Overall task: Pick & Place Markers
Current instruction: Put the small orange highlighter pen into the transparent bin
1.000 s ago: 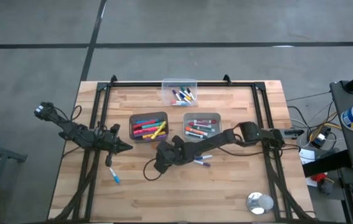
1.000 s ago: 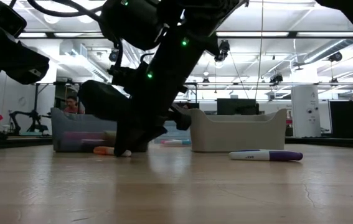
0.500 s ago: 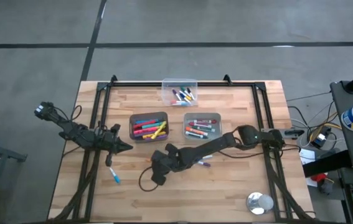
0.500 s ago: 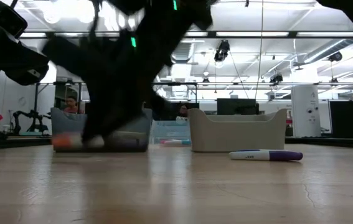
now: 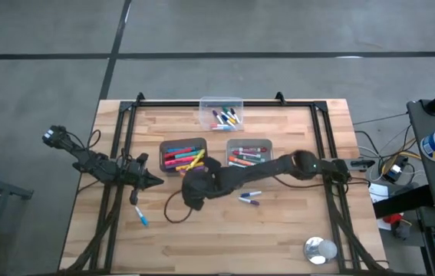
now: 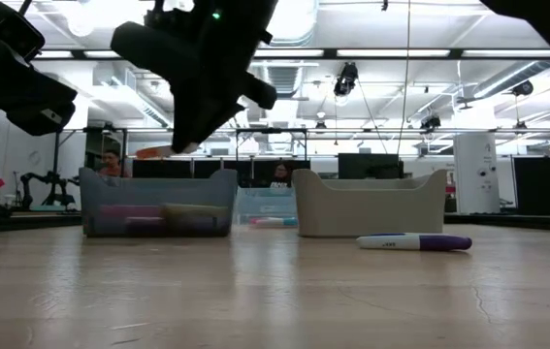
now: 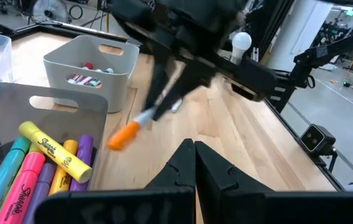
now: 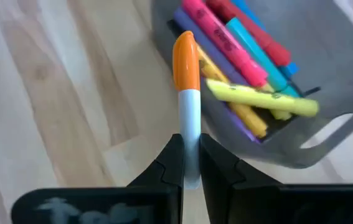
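The right gripper had its fingers closed on the white barrel of an orange-capped marker. The marker was held clear of the wooden desk, its cap just beside the near rim of the grey plastic bin of coloured highlighters. A purple-capped marker lay loose on the desk. The left gripper hovered beside that bin, fingers closed on nothing.

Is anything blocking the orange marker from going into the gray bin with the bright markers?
Nothing visible is. The right gripper holds the orange marker up in the air next to the gray bin, whose top is open.
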### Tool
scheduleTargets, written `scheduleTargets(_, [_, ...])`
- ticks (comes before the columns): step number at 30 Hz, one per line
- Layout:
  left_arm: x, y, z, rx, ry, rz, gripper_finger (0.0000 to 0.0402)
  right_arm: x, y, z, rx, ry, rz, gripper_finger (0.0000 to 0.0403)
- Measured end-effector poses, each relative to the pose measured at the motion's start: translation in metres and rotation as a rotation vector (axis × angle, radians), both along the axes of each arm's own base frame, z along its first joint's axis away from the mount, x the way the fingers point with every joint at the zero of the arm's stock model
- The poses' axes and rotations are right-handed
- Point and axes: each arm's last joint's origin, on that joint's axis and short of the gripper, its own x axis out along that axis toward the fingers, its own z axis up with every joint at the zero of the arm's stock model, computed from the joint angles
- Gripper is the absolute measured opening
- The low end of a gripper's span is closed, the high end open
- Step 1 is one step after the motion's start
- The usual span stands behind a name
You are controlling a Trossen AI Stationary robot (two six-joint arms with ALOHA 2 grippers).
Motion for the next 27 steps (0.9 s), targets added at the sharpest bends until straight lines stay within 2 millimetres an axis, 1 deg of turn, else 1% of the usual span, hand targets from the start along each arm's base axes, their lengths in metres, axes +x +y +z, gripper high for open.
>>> scheduleTargets(3, [0.000, 0.000, 0.000, 0.000, 0.000, 0.000, 0.0000, 0.000, -0.009, 0.004, -0.008, 0.019, -0.016, 0.0025])
scheduleTargets(6, [0.000, 0.000, 0.000, 0.000, 0.000, 0.000, 0.0000, -0.001, -0.019, 0.003, -0.017, 0.050, -0.019, 0.0025])
scheduleTargets(12, [0.000, 0.000, 0.000, 0.000, 0.000, 0.000, 0.0000, -0.005, -0.044, 0.001, -0.037, 0.138, -0.061, 0.0025])
scheduleTargets(18, [0.000, 0.000, 0.000, 0.003, 0.000, -0.001, 0.0000, -0.006, -0.061, 0.000, -0.075, 0.175, -0.069, 0.0025])
scheduleTargets(22, [0.000, 0.000, 0.000, 0.005, 0.000, -0.001, 0.0000, -0.008, -0.079, 0.003, -0.121, 0.206, -0.099, 0.0025])
scheduleTargets(27, [0.000, 0.000, 0.000, 0.005, -0.001, -0.001, 0.0000, -0.015, -0.105, 0.009, -0.180, 0.267, -0.170, 0.0025])
